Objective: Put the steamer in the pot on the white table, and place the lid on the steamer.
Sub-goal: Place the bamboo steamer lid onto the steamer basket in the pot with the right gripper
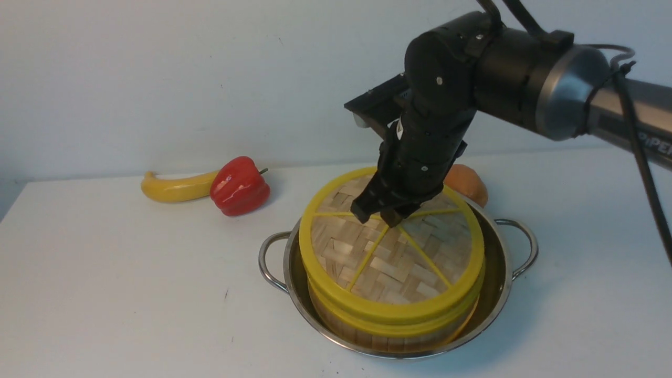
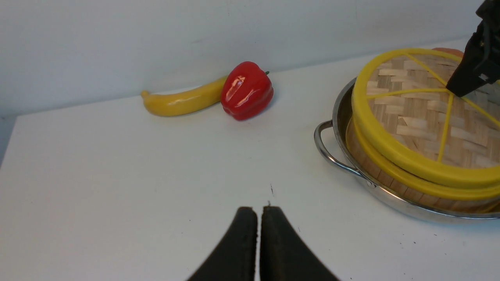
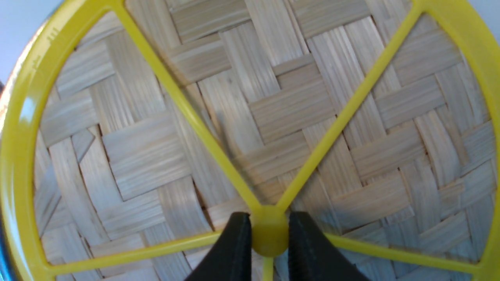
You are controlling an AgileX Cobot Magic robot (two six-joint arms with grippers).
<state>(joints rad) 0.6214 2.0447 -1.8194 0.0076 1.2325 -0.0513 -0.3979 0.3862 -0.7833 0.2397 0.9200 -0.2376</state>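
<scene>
The steel pot (image 1: 499, 283) stands on the white table (image 1: 131, 294). The bamboo steamer (image 1: 346, 328) sits inside it, its contents hidden by the woven lid (image 1: 394, 262) held just above it. My right gripper (image 1: 387, 214) is shut on the lid's yellow centre knob (image 3: 269, 233), one finger on each side. In the left wrist view the pot (image 2: 340, 117), steamer (image 2: 371, 168) and lid (image 2: 414, 117) show at the right. My left gripper (image 2: 258, 212) is shut and empty over bare table, well to the left of the pot.
A yellow banana (image 1: 176, 187) and a red bell pepper (image 1: 240, 186) lie at the back left near the wall. An orange round thing (image 1: 467, 184) sits just behind the pot. The pot's wire handles (image 1: 268, 260) stick out left and right.
</scene>
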